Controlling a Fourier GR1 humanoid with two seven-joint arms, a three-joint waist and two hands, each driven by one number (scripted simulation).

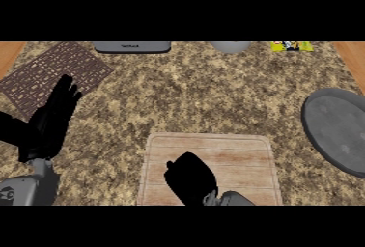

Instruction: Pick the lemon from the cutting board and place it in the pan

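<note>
The wooden cutting board (235,149) lies at the lower middle of the counter. My right hand (189,177) is down over the board's near left part, its fingers curled into a compact shape. No lemon shows on the board or anywhere else, so it seems to be hidden inside that hand. The dark grey pan (341,129) sits at the right edge, partly cut off, with nothing in it. My left hand (57,116) rests open at the left, fingers pointing up.
A brown patterned mat (53,72) lies at the far left. Along the back edge stand a grey appliance (132,46), a grey bowl (230,46) and a yellow packet (291,46). Speckled counter lies between the board and the pan.
</note>
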